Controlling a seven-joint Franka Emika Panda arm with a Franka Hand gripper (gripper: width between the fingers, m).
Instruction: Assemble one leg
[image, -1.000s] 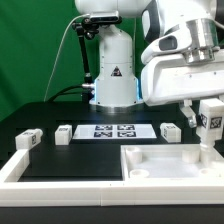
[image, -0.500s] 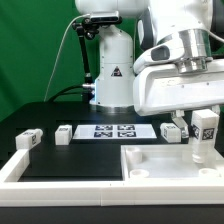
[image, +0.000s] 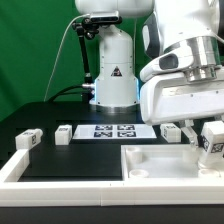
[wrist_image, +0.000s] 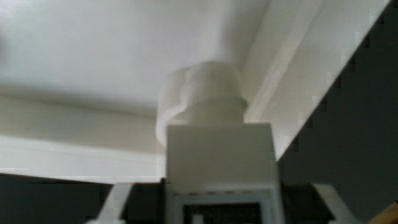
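Note:
My gripper (image: 209, 138) is shut on a leg (image: 212, 141), a chunky white post with a black-and-white tag. I hold it tilted over the front right corner of the big white panel (image: 160, 166) at the exterior view's right. In the wrist view the leg (wrist_image: 215, 120) sticks out between my fingers (wrist_image: 118, 204), with its rounded end over the panel (wrist_image: 107, 70) near the panel's edge. Whether the leg touches the panel is unclear. Three more legs lie on the table: one (image: 27, 140), a second (image: 64, 133) and a third (image: 170, 130).
The marker board (image: 115, 130) lies in front of the robot base (image: 113, 80). White border rails (image: 20, 168) run along the exterior view's left and front. The table is black, and a green backdrop stands behind it.
My gripper has moved down with the leg. The leg is now tilted and lower over the panel corner.

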